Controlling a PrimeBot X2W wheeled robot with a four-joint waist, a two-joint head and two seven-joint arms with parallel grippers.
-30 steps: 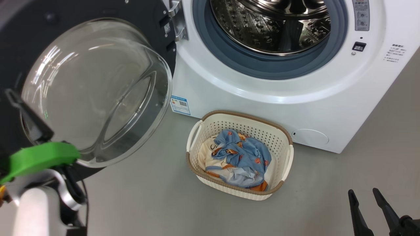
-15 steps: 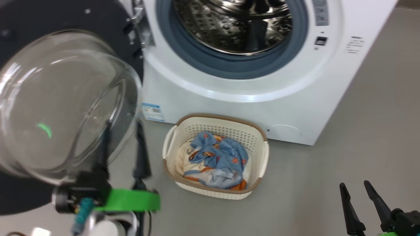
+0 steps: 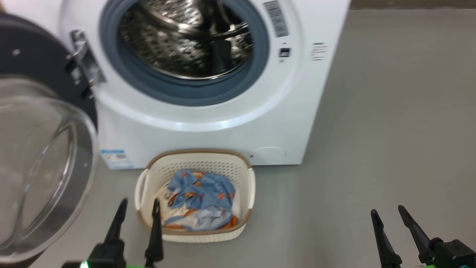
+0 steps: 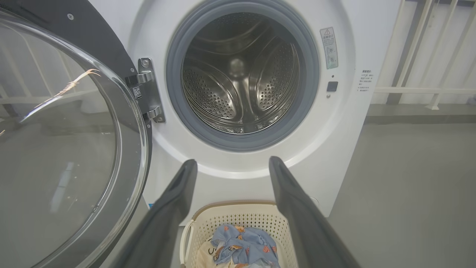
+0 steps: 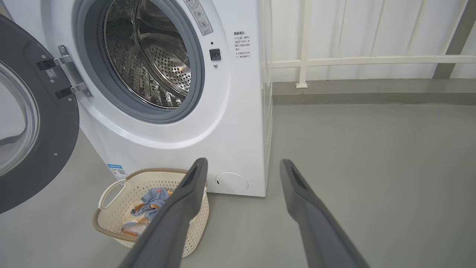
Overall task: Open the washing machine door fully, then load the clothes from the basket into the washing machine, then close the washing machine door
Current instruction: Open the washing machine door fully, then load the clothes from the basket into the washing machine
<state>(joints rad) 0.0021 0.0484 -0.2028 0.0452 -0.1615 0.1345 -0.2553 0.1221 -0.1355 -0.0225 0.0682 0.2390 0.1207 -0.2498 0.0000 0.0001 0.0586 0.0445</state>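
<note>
The left gripper (image 3: 139, 203) has come off the washing machine door (image 3: 33, 56), which stands wide open. It and the right gripper (image 3: 387, 210) are both spread and empty. The clothes (image 3: 200, 193) lie in the basket (image 3: 197, 152), so loading is judged the next step.

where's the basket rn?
Head view, lower centre: the basket sits on the floor in front of the washing machine, left gripper by its left rim.

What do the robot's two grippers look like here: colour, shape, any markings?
The left gripper and right gripper match. Each has two long, slim fingers, matte dark grey to black, that taper to narrow tips. They rise from blocky black bases. A sliver of bright green trim shows beneath each base. I can make out no markings.
</note>
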